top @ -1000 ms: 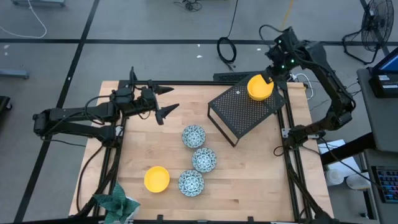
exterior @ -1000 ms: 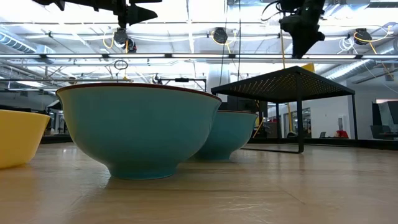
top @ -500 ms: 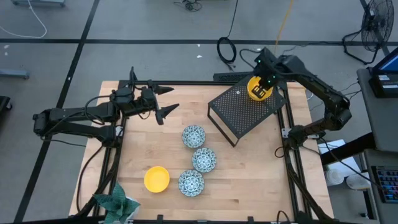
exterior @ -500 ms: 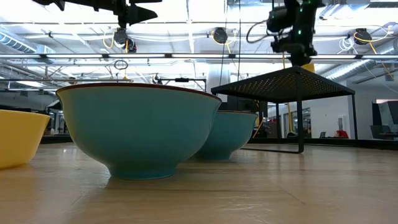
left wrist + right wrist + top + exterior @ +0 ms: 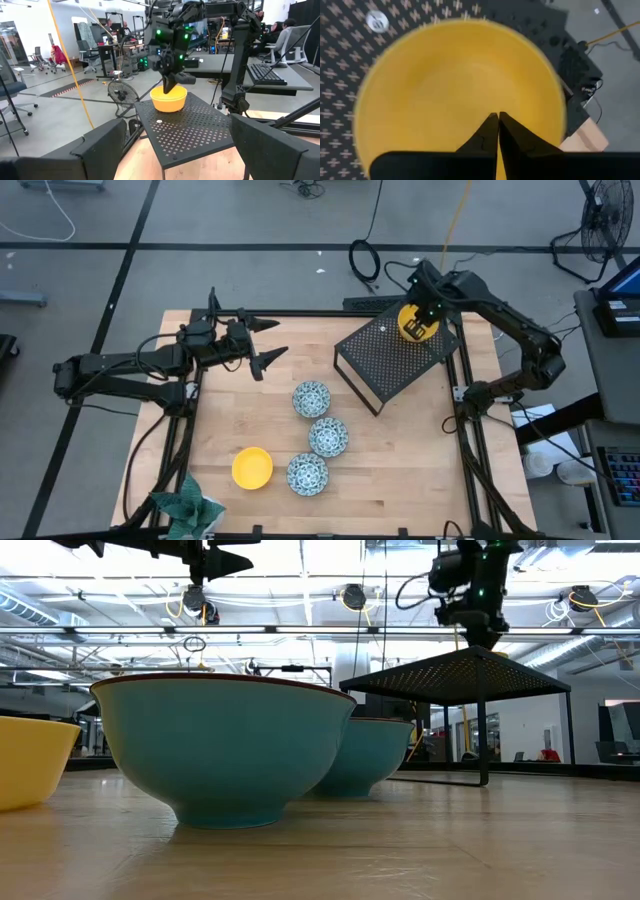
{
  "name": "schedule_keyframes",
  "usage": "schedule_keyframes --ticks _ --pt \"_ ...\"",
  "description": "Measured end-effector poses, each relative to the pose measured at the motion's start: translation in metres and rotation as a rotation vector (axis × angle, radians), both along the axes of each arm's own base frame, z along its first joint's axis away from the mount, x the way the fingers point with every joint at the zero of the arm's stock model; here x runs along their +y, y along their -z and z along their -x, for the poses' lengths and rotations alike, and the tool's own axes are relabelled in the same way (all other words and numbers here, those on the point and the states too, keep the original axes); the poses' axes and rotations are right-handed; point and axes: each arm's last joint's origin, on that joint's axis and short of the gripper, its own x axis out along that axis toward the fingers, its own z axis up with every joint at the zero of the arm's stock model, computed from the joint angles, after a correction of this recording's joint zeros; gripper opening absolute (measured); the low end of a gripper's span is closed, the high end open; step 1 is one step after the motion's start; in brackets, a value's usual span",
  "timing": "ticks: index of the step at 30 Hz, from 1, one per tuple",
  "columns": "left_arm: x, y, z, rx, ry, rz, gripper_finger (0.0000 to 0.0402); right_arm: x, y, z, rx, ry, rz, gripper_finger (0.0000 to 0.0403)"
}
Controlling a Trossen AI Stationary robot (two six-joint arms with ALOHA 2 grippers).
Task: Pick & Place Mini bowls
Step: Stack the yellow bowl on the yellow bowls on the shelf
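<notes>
One yellow mini bowl [image 5: 405, 320] sits upright on the black perforated stand [image 5: 385, 365] at the table's far right. My right gripper [image 5: 420, 328] is above it, shut, its tips pointing down into the bowl [image 5: 445, 80]. Three teal-patterned bowls [image 5: 311, 397], [image 5: 328, 436], [image 5: 307, 473] and a second yellow bowl [image 5: 252, 467] stand on their feet on the table. A third yellow bowl is not seen. My left gripper [image 5: 280, 337] hovers open over the table's far left part, holding nothing. My right gripper [image 5: 498, 116] comes from above with shut fingers pointing down into the hollow of the yellow bowl [image 5: 170, 100], below its rim in the left wrist view. I cannot tell whether the tips touch the bowl's inner surface. The bowl rests upright on the stand.
A green patterned cloth [image 5: 190, 505] lies at the table's near left corner. The stand [image 5: 470, 670] rises on thin legs above the tabletop. Bare wood shows near the right edge [image 5: 420, 460] and between the left gripper and the bowls.
My right gripper has moved from beyond the stand's far right corner toward the left and down, ending over and into the yellow bowl on the stand. It is still moving. The bowl has stayed in place.
</notes>
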Motion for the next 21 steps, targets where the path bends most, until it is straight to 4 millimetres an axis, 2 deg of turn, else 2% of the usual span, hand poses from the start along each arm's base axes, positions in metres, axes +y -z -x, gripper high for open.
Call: schedule_keyframes --ticks 6,10,13,15,18,21 --pt "0.000 0.000 0.000 0.000 0.000 0.000 0.0351 0.013 -0.034 0.002 -0.098 -0.043 0.106 0.0001" --pt "0.000 0.000 0.000 0.000 0.000 0.000 0.0351 0.028 -0.056 0.014 -0.206 -0.056 0.217 0.0001" --pt "0.000 0.000 0.000 0.000 0.000 0.000 0.0351 0.047 -0.072 0.024 -0.410 -0.088 0.276 0.0001" --pt "0.000 0.000 0.000 0.000 0.000 0.000 0.0351 0.065 -0.078 0.028 -0.596 -0.202 0.297 0.0000" --pt "0.000 0.000 0.000 0.000 0.000 0.000 0.0351 0.092 -0.082 0.034 -0.860 -0.417 0.355 0.0000" --pt "0.000 0.000 0.000 0.000 0.000 0.000 0.0351 0.110 -0.078 0.044 -1.035 -0.515 0.463 0.0000"
